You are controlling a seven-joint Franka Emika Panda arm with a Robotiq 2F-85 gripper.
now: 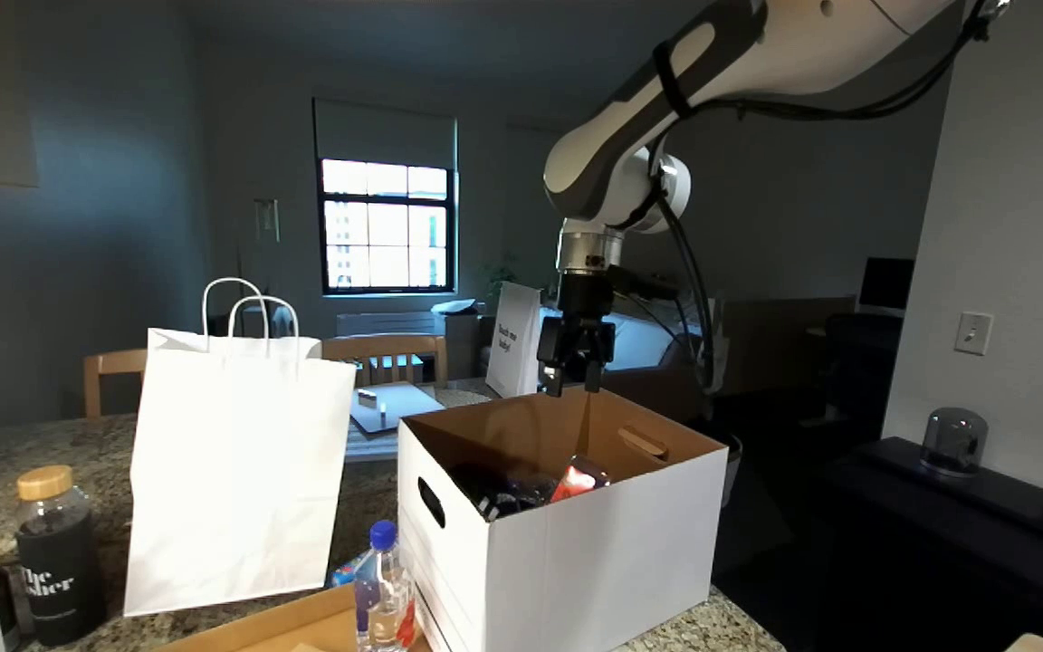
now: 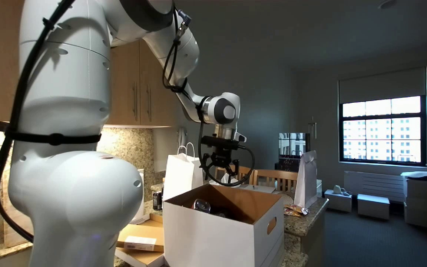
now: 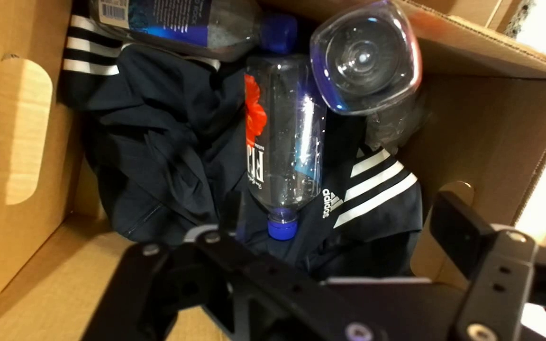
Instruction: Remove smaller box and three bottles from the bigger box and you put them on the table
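The bigger box is a white carton, brown inside, standing with its top uncovered on a speckled stone table. Three clear bottles show inside it in the wrist view. A bottle with a blue label lies at the top edge, a bottle with a red flower lies in the middle, and a third bottle has its base facing up. My gripper is above the box, jaws wide apart and holding nothing; its fingers hang above the contents. The smaller box is beside the carton.
Dark striped clothing lies under the bottles. Beside the carton are shallow brown cardboard and another blue-capped bottle. A white paper bag stands nearby, with a wood-lidded jar farther left in an exterior view.
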